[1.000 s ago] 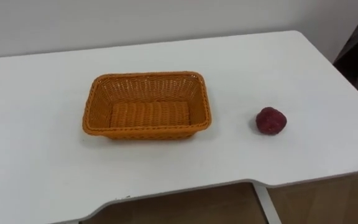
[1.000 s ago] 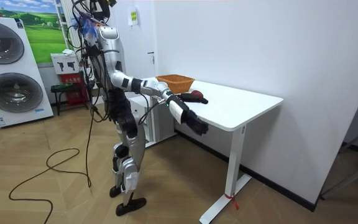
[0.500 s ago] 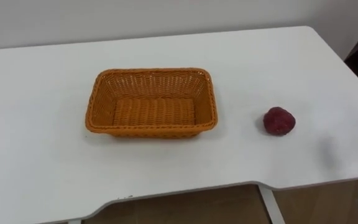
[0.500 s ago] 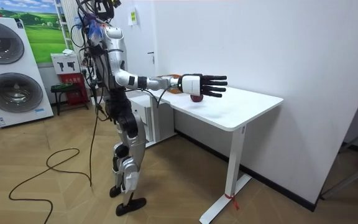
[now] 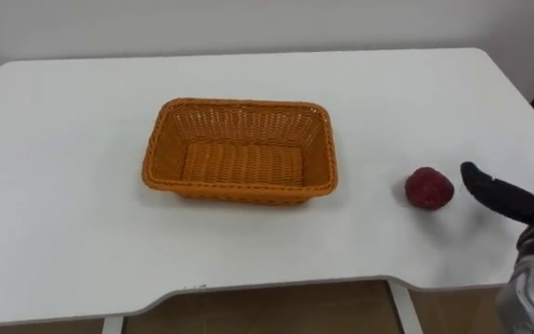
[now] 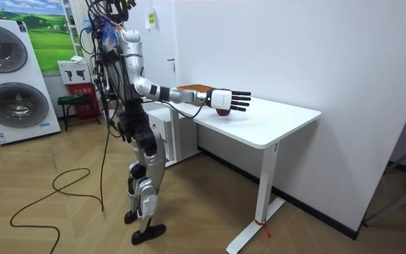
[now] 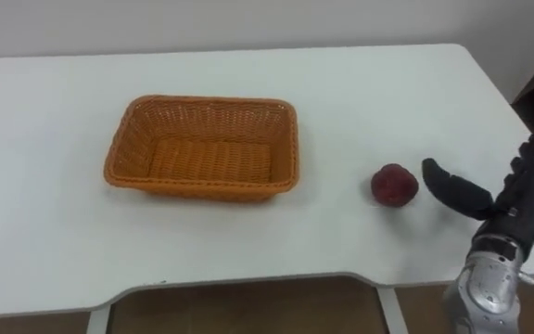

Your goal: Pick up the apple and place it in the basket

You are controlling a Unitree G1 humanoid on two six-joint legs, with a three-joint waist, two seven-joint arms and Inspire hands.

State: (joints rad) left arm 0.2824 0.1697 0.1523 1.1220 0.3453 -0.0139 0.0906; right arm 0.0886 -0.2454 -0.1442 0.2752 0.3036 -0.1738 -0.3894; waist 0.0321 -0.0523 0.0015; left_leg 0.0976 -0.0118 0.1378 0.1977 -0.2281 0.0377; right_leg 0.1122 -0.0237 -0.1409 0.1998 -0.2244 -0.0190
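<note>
Apple (image 5: 429, 188) sits on the table (image 5: 82, 186), right of the basket (image 5: 237, 192), with the right hand (image 5: 527, 206) near it, fingers straight and spread, holding nothing. Probably firm, smooth and roll-prone, so I'd wrap around its widest middle.

The right hand (image 7: 513, 211) has black fingers (image 7: 451, 192) and a large white panel over most of its back. At its 6 o'clock sits a silver cylindrical wrist. Torso and limbs are silver-grey with darker joints, and black cables bunch around the head.
</note>
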